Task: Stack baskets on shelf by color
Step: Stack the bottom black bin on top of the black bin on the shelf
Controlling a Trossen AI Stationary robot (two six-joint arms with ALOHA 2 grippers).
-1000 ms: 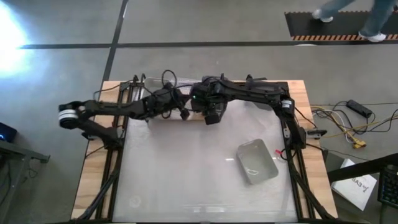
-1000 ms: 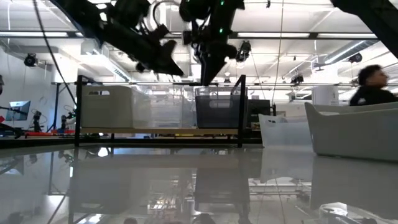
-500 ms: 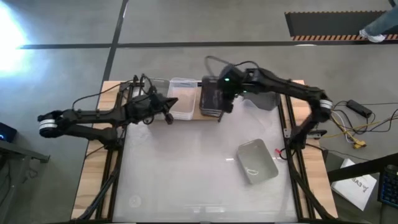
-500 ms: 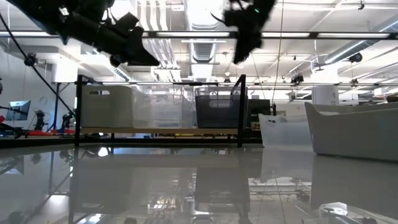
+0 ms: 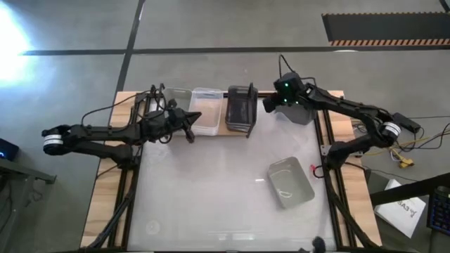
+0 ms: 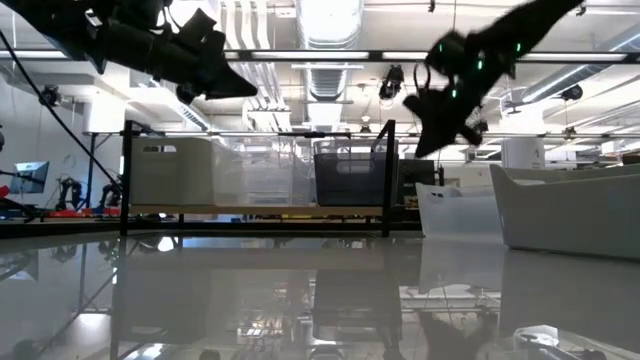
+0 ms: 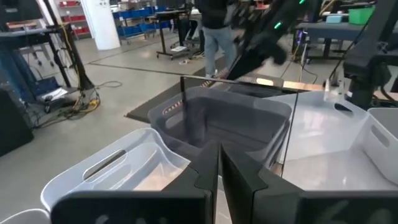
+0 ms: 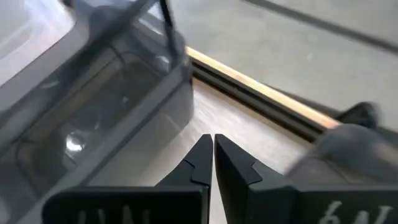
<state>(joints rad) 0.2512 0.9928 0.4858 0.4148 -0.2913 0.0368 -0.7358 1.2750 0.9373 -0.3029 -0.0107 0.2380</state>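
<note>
On the shelf (image 6: pixel 255 210) at the table's far edge three baskets stand side by side on their bottoms: a whitish one (image 6: pixel 170 170), a clear one (image 5: pixel 206 111) and a dark grey one (image 5: pixel 240 112). My left gripper (image 5: pixel 191 119) hovers shut and level just in front of the clear basket, touching nothing. My right gripper (image 5: pixel 269 105) is shut, tilted downward, in the air just right of the dark grey basket (image 8: pixel 93 106). In the low view it (image 6: pixel 420 145) hangs beside the shelf's right upright.
A light grey basket (image 5: pixel 290 183) lies on the white tabletop at the right. Another grey basket (image 5: pixel 301 114) sits at the far right under my right arm. Cables and the black arm frames run along both wooden side edges (image 5: pixel 105 190).
My right gripper has drawn away from above the dark grey basket toward the table's right edge, sinking and rolling as it went. My left gripper has pulled back toward the table's left and then kept still. The dark grey basket stands uncovered on the shelf.
</note>
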